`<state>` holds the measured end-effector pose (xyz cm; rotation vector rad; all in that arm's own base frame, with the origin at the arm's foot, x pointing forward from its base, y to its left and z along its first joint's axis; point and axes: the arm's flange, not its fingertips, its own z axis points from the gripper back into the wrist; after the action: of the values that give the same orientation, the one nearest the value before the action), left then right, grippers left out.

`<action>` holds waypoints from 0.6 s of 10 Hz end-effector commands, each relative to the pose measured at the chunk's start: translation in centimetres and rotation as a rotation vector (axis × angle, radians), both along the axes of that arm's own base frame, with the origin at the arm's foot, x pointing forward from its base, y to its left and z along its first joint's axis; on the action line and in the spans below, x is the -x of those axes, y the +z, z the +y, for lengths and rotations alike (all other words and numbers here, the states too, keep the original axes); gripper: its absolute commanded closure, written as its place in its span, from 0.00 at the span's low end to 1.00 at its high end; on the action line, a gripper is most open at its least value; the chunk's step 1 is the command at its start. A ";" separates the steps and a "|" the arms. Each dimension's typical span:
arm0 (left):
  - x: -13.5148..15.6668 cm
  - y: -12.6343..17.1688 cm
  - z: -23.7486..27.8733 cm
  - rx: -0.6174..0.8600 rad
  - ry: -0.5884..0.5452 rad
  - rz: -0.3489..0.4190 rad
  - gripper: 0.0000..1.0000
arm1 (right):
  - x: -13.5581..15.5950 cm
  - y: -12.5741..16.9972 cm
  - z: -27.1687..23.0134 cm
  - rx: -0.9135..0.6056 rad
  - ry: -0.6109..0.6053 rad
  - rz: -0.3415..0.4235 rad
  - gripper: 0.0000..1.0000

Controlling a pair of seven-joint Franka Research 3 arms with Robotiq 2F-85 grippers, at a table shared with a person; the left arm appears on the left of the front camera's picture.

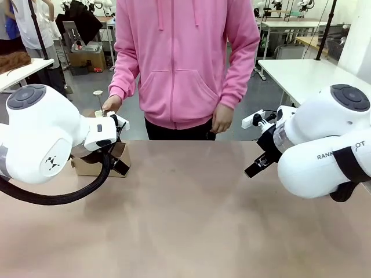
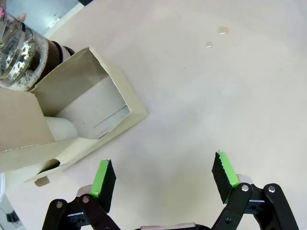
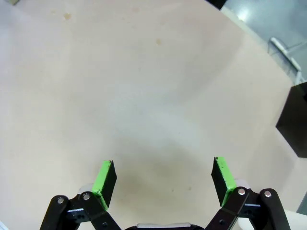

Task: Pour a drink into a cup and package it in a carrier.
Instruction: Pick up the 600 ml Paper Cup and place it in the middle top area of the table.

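Carrier [image 2: 81,81] on the table's [image 1: 191,202] left side, press jug [image 2: 19,52] just behind it, before the person [image 1: 185,58]

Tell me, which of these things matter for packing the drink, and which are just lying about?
For the job: coffee jug, cardboard carrier, person's hand at the jug.

Just lying about: small spots on the table, a black shape by its edge.

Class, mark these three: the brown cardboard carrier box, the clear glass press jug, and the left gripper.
Brown cardboard carrier box [image 2: 98,103]: left wrist view, inner wall.
Clear glass press jug [image 2: 17,48]: left wrist view, glass side.
Left gripper [image 2: 162,165]: left wrist view, midway between fingertips.
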<state>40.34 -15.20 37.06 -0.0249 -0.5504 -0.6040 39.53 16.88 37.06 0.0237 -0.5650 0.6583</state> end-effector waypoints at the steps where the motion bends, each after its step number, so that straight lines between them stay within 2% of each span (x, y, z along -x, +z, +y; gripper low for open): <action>1: 0.0 0.0 0.0 0.000 0.000 0.000 0.00 | -1.2 2.5 0.2 0.015 0.014 0.015 0.00; 4: 0.0 0.0 0.0 0.000 0.000 0.000 0.00 | -5.7 11.2 -1.7 -0.035 0.073 0.086 0.00; 6: 0.0 0.0 0.0 0.000 0.000 0.000 0.00 | -8.6 14.8 -6.0 -0.123 0.167 0.127 0.00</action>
<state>40.35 -15.19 37.05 -0.0245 -0.5503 -0.6036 46.08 13.74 51.40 0.1475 -0.5198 0.7243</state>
